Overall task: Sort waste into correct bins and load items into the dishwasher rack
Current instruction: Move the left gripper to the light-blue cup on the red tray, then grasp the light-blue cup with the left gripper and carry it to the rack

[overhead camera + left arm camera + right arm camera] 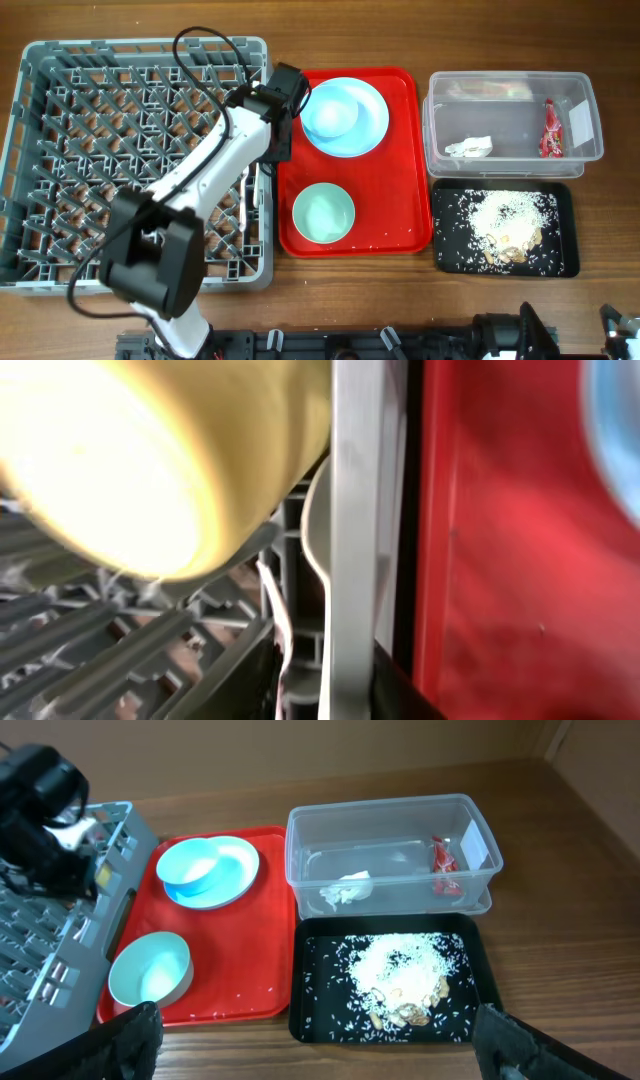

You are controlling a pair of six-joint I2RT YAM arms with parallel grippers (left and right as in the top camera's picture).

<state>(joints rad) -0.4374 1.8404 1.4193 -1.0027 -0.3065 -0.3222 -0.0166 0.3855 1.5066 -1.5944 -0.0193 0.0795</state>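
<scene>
Jaws of the left gripper [283,90] are partly open, but whether they are closed on anything cannot be told. In the left wrist view the yellow cup [150,460] fills the upper left, blurred and very near the lens. It is seen above the grid floor of the dishwasher rack [350,510], just inside the rack's right wall.

Jaws of the right gripper [318,1045] are spread wide with nothing between them, high over the table's near edge.

Beside the rack, on the red tray [400,150], the pale-blue plate [372,122] is seen with one teal bowl [330,108] on it, and a second bowl [323,213] nearer the front. The tissue [468,148] and red wrapper [548,130] are seen inside the clear tub [510,78], and the rice [510,215] in the black tray [445,250], so sorting is judged done.

Loading is judged the step in hand, with the cup already set down. The bowls and plate are next to be fetched.
</scene>
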